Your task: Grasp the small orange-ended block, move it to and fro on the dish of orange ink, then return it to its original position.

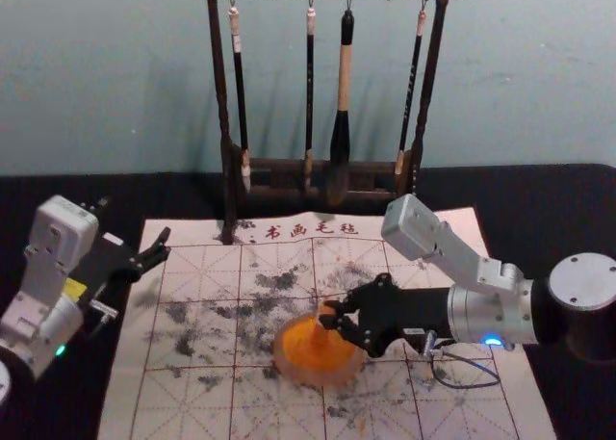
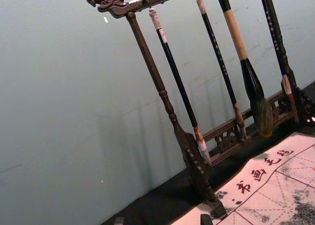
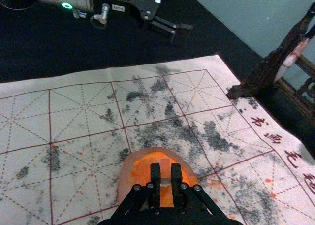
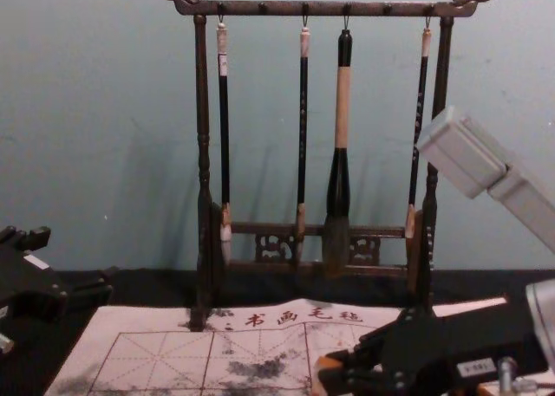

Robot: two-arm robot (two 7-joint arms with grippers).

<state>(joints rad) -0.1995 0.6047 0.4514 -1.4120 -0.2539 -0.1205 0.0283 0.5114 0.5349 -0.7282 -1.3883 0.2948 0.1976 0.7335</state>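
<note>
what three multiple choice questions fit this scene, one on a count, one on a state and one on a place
1. How many long-handled brushes hang from the dark carved wooden rack?
A) two
B) four
C) six

2. How is the left claw?
A) open, holding nothing
B) shut on a brush
C) shut on the rack

3. Where is the small orange-ended block?
A) hanging on the rack
B) in the left claw
C) in the right claw, at the round dish of orange ink

Key:
1 B: the head and chest views show four.
2 A: its fingers stand apart in the chest view.
3 C: the right wrist view shows fingers on both sides of it.
</note>
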